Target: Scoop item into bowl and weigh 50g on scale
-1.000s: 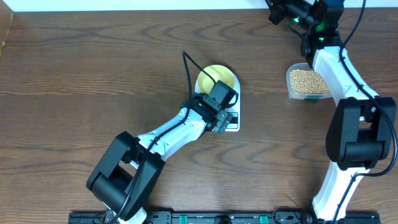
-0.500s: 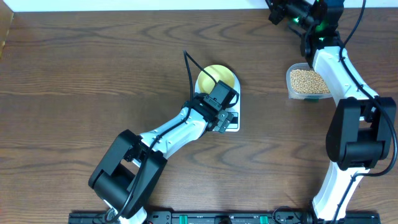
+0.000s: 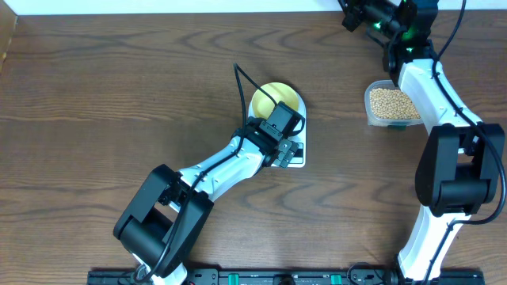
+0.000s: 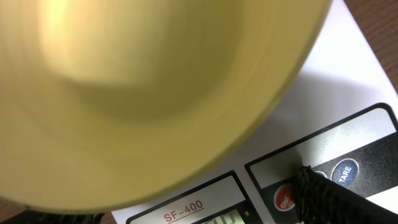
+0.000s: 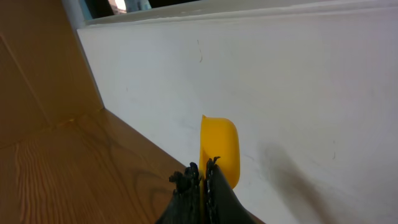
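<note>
Left gripper (image 3: 279, 147) is hanging with jaws spread wide over the front edge of the scale (image 3: 298, 161), one fingertip (image 4: 323, 199) overlapping the red button (image 4: 283, 198); the bowl (image 3: 277, 96) is sitting on the scale just beyond. Farther right, the beans (image 3: 390, 103) are lying in a clear tub (image 3: 368, 101). At the far wall (image 5: 280, 74), right gripper (image 5: 204, 177) is pinching shut on a yellow scoop (image 5: 219, 149).
</note>
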You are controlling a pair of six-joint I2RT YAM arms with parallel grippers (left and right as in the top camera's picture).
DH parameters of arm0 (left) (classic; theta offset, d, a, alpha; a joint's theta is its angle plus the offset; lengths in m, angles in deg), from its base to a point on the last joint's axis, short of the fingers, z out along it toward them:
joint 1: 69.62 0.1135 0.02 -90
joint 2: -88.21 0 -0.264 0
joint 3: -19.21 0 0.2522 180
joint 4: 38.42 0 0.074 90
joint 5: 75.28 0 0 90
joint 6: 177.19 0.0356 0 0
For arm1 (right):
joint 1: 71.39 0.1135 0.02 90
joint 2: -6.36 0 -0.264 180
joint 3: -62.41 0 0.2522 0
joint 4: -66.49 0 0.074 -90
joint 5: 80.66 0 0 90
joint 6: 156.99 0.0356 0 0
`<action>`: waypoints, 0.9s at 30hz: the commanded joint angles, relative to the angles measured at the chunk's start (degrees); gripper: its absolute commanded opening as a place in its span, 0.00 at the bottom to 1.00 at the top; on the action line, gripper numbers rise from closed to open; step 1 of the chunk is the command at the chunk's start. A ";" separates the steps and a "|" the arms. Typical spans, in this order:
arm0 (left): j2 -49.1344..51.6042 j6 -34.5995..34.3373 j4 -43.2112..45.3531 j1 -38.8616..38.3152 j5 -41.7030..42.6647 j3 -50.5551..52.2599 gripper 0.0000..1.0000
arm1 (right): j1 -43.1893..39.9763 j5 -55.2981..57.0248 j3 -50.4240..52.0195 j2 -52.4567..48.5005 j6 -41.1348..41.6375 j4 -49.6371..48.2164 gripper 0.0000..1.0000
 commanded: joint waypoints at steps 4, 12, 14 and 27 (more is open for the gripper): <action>-2.43 0.17 -1.40 0.17 -0.15 -0.33 0.96 | -0.46 0.57 -1.18 -0.39 -0.92 -0.11 0.01; -6.80 0.11 -5.07 0.17 -0.15 -0.33 0.96 | -0.59 0.57 -1.18 -0.39 -1.68 -0.09 0.01; -7.63 -0.31 -5.29 0.17 -0.15 -0.33 0.96 | -0.72 0.57 -1.18 -0.39 -1.68 -0.09 0.01; -13.49 -14.10 -6.16 0.17 -0.11 -0.33 0.96 | -1.27 0.59 -1.18 -0.39 -1.70 2.73 0.01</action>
